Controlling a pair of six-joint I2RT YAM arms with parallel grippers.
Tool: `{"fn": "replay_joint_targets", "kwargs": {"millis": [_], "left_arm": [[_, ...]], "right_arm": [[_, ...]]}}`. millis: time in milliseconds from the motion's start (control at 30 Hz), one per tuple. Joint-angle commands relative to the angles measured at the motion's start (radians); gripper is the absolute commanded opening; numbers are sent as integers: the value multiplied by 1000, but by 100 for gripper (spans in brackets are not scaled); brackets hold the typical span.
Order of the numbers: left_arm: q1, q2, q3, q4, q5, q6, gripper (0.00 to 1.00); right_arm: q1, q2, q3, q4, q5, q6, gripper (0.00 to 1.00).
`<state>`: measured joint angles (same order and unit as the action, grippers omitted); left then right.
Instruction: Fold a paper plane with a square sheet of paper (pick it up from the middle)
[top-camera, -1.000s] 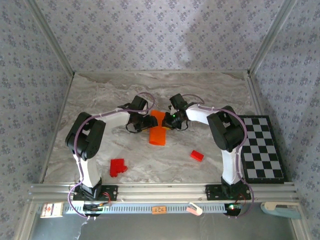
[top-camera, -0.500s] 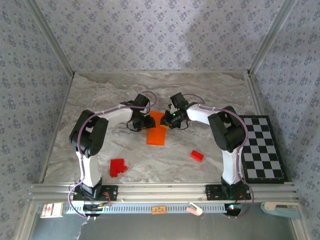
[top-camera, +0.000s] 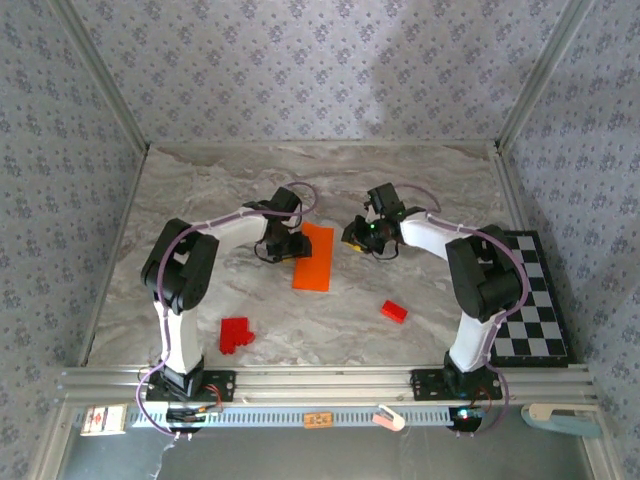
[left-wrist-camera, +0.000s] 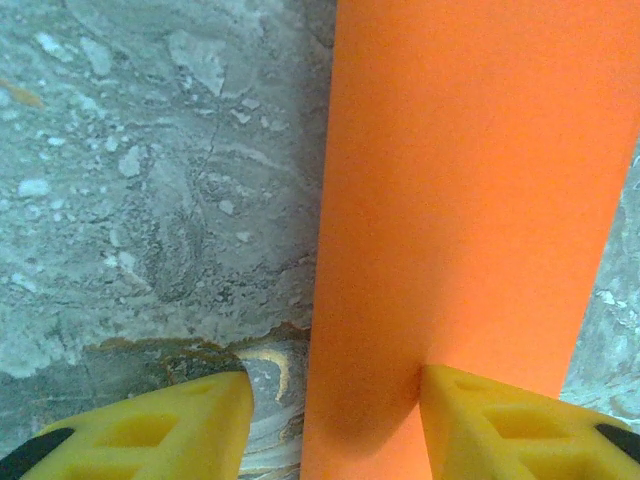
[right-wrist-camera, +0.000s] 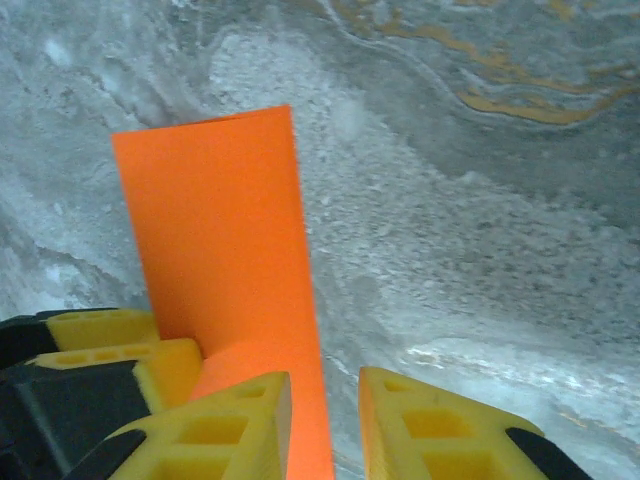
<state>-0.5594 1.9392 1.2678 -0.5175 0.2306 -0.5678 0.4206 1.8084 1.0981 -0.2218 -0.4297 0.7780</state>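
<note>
**Both hands parted beside a flat orange strip**

Nearest the arm bases, a red block (top-camera: 236, 333) lies well short of the left hand (top-camera: 290, 247). A smaller red block (top-camera: 393, 311) lies short of the right hand (top-camera: 352, 237). The chequered board (top-camera: 525, 300) sits off to that hand's outer side. Farther out, the orange paper (top-camera: 313, 257) lies flat as a long strip on the marble tabletop (top-camera: 200, 180), between the two hands. The left hand is spread wide, with one yellow finger (left-wrist-camera: 510, 425) over the paper and the other finger (left-wrist-camera: 150, 430) over bare tabletop beside its edge. The right hand's fingers stand narrowly apart and grip nothing. They sit just beside the paper's other long edge, which runs away ahead of them.
</note>
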Motion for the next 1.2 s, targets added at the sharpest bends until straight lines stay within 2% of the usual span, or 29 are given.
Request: {"fn": "replay_joint_targets", "kwargs": {"millis": [0,467,1167], "left_arm": [[-29,90,-19,-30,10,25,51],[-37,134,-10,-44,-14,-58,53],[-54,161,13,-50,21,18,55]], "right_arm": [[-1,-14,-13,-21,22,0,26],[7,-3,-17,-3,9,3,26],[41,34,6,25,-23,-4,25]]}}
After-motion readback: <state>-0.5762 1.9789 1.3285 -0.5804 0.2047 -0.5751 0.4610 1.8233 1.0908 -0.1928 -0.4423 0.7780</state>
